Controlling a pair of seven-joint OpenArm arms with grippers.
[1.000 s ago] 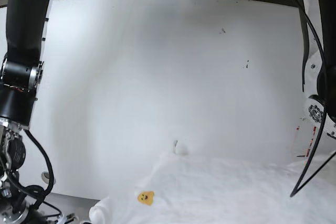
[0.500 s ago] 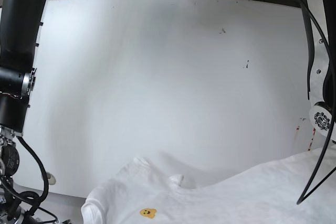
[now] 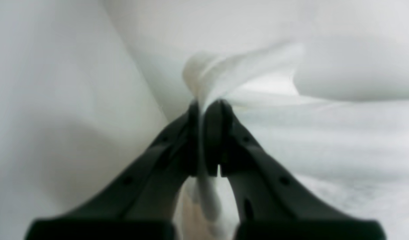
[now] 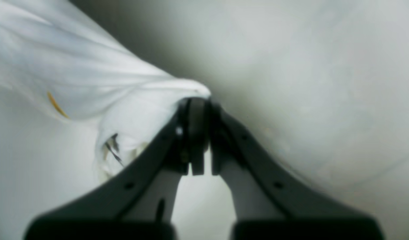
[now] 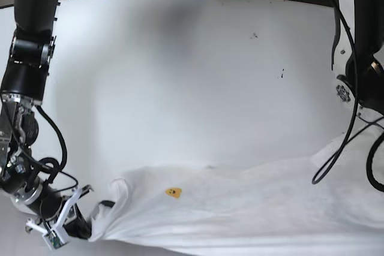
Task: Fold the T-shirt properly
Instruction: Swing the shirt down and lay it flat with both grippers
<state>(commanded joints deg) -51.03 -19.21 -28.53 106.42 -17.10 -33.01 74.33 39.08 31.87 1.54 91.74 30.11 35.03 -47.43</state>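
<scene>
You have the T-shirt (image 5: 252,208) stretched across the bottom of the base view, running from the lower left corner to the right edge, held up in the air above the near edge of the white table (image 5: 180,76). It reads as the spreading step: the cloth is held at both ends and pulled out flat, with no fold made yet. Your next move likely calls for keeping even tension on both ends and laying the shirt flat onto the table before you let go.

The shirt is white, lightly creased, with a small yellow patch (image 5: 173,193) showing near lower centre. No lettering is visible from here.

Your right gripper (image 4: 199,101), at the lower left of the base view, has its jaws pressed together on a bunched edge of the cloth. Your left gripper (image 3: 204,105) is likewise pinched closed on a thin fold of fabric; it sits out of the base view.
</scene>
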